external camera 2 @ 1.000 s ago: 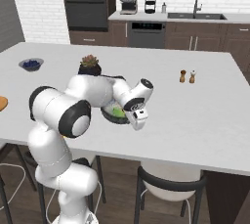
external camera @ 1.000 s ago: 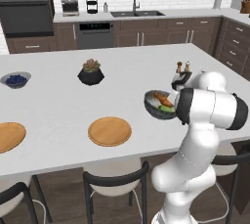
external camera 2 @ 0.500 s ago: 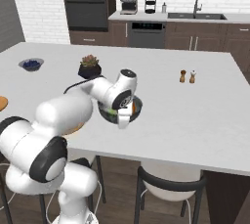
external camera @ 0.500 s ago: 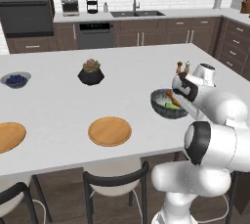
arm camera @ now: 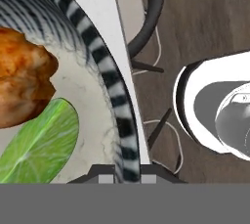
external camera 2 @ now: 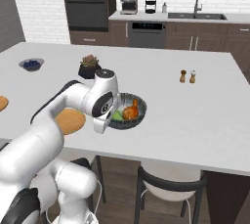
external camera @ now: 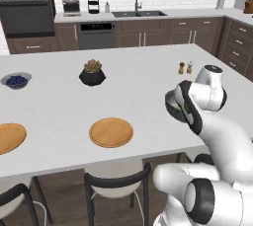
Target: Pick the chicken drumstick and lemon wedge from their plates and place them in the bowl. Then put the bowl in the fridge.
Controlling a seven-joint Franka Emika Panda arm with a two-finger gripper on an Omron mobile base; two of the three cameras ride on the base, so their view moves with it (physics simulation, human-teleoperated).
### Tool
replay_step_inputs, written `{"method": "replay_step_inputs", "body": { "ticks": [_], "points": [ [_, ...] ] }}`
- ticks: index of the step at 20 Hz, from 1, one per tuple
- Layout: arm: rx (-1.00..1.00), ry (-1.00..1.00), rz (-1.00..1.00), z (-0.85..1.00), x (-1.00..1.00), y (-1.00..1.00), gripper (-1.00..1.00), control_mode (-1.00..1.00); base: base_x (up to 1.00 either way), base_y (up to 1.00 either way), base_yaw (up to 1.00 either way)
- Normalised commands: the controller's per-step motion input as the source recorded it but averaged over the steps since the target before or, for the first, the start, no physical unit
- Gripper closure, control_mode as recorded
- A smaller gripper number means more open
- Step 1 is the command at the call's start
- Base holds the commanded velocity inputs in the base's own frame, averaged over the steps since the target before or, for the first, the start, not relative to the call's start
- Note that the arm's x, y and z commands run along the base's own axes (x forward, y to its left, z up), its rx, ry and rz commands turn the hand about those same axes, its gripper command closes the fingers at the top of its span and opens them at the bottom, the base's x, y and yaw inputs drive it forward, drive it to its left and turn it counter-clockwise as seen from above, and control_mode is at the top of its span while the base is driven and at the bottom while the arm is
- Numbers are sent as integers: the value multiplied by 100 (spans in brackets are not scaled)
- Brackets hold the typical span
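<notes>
Golden-brown chicken drumstick (external camera 2: 131, 110) and lemon wedge (arm camera: 41, 145) lie in the bowl (external camera 2: 139, 116), jaws clamped on its rim; next, carrying it level to the fridge.

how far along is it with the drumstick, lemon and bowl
Done: the chicken drumstick and lemon wedge both lie in the bowl, and the near plate is bare. In hand: the gripper is shut on the bowl's rim, at the counter's near edge. Left: carrying the bowl to the fridge and putting it inside.
</notes>
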Motion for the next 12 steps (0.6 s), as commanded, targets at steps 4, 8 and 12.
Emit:
{"method": "replay_step_inputs", "body": {
  "ticks": [4,8,12],
  "points": [
    [0,0,-17,89,-71,37,100,-100,0,0,0],
    [0,0,-4,91,-90,20,100,-100,0,0,0],
    [0,1,-3,79,-90,13,100,-100,0,0,0]
  ]
}}
